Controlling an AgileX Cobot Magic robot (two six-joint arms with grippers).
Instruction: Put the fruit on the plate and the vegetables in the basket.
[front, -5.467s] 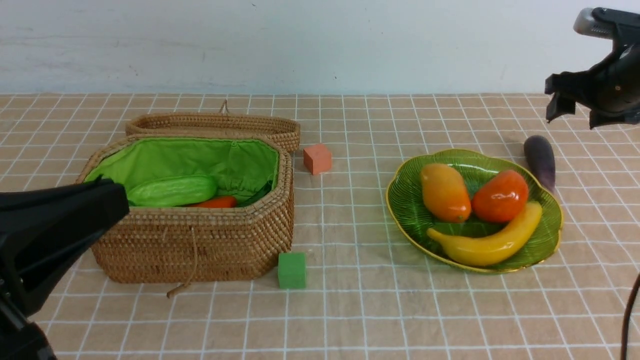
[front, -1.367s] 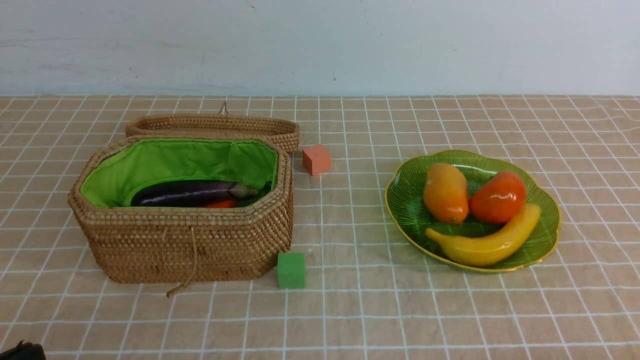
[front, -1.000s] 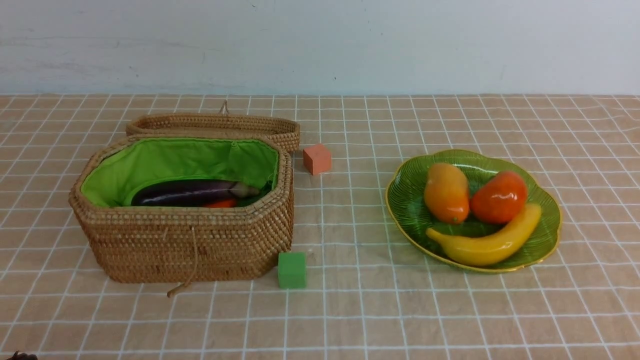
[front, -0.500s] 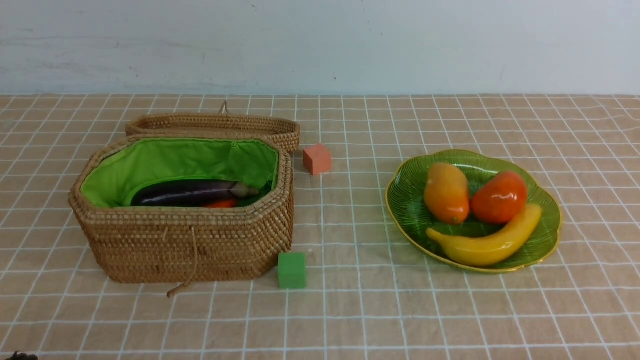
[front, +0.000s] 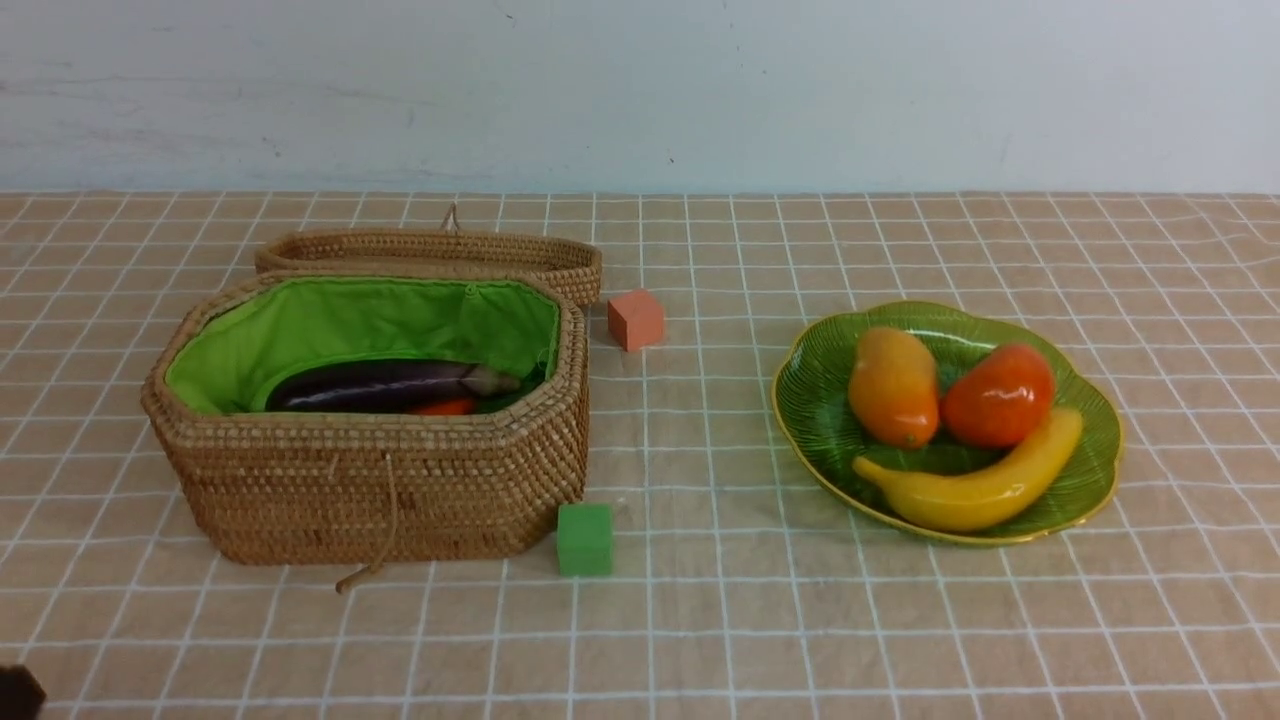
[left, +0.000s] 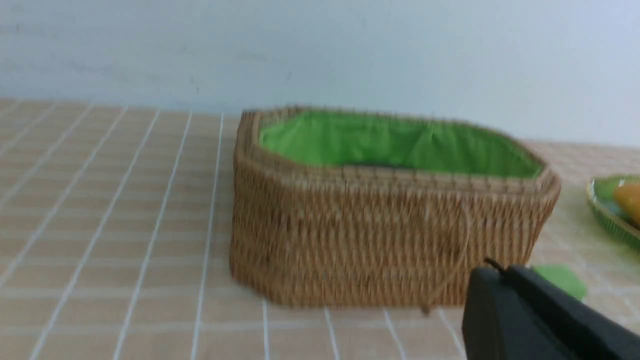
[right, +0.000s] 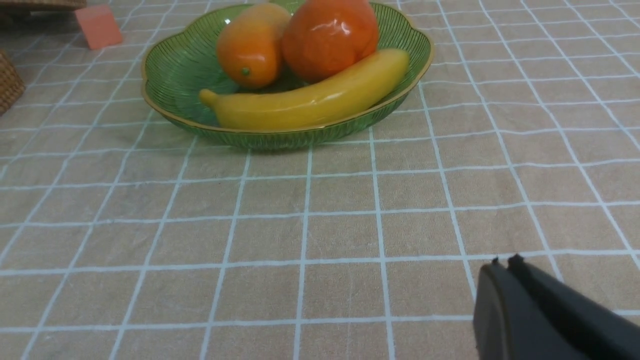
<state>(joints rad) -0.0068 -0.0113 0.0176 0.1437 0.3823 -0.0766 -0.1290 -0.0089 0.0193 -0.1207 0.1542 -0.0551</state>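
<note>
With the fruit on the plate at right and the eggplant in the basket at left, both pincers – left pincer, right pincer – sit closed and empty; a stray sweep could shift the plate.

No writing to read anywhere, in any of the three views: no label, brand, number or sign shows.
</note>
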